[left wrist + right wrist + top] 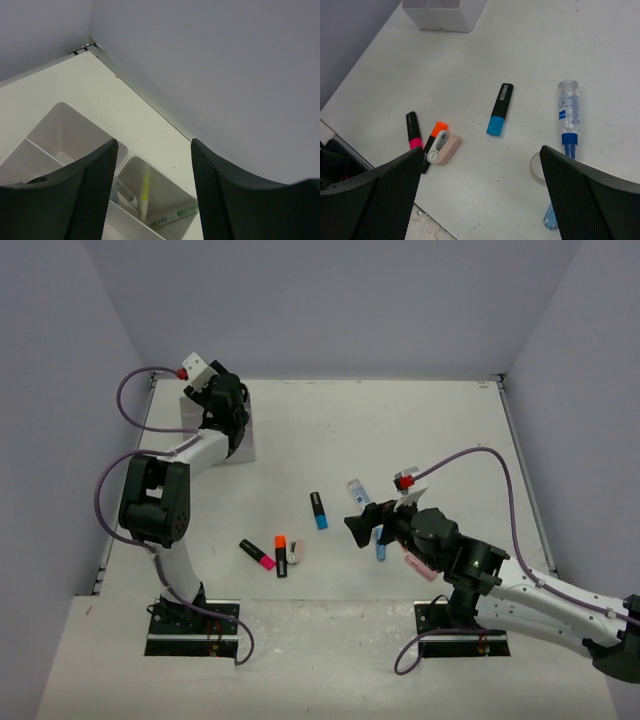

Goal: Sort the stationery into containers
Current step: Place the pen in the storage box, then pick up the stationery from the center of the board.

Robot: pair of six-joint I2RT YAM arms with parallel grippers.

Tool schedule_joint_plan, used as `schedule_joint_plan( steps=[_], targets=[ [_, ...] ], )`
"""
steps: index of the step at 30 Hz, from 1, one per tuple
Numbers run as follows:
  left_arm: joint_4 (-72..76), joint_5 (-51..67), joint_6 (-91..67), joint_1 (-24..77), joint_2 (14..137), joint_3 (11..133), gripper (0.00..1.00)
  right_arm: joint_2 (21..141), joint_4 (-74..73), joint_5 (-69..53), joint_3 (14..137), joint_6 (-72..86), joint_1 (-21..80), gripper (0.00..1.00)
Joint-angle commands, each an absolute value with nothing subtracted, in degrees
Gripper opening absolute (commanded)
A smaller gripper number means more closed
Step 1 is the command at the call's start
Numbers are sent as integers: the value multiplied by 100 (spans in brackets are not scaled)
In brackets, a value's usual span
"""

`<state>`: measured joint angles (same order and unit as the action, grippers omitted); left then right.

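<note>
My left gripper hangs open over the far corner compartment of the white divided tray. Nothing is between its fingers. In that compartment lie a blurred yellow pen, a green pen and a grey pen. My right gripper is wide open above the table and holds nothing. Below it lie a blue-ended highlighter, a pink-ended highlighter, an orange-ended highlighter, a pink eraser, a blue-capped tube and a clear tape ring.
The tray sits at the far left, close to the side wall and partly under the left arm. Another pink eraser and a small blue item lie beside the right arm. Walls enclose the table on three sides.
</note>
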<state>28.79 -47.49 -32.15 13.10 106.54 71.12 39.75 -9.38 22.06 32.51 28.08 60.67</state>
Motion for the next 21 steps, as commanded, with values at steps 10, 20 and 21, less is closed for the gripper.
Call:
schedule_joint_plan(
  steps=[10, 20, 21],
  targets=[
    [-1906, -2135, -4589, 1285, 8330, 8367, 100, 6750, -1883, 1293, 4890, 3225, 5120, 74],
    [-2165, -638, -4099, 1727, 5628, 4900, 100, 7911, -2812, 1471, 5643, 2932, 4349, 63],
    [-2266, -606, -3993, 1773, 5496, 4756, 100, 7993, -2812, 1401, 5682, 2755, 4231, 62]
  ],
)
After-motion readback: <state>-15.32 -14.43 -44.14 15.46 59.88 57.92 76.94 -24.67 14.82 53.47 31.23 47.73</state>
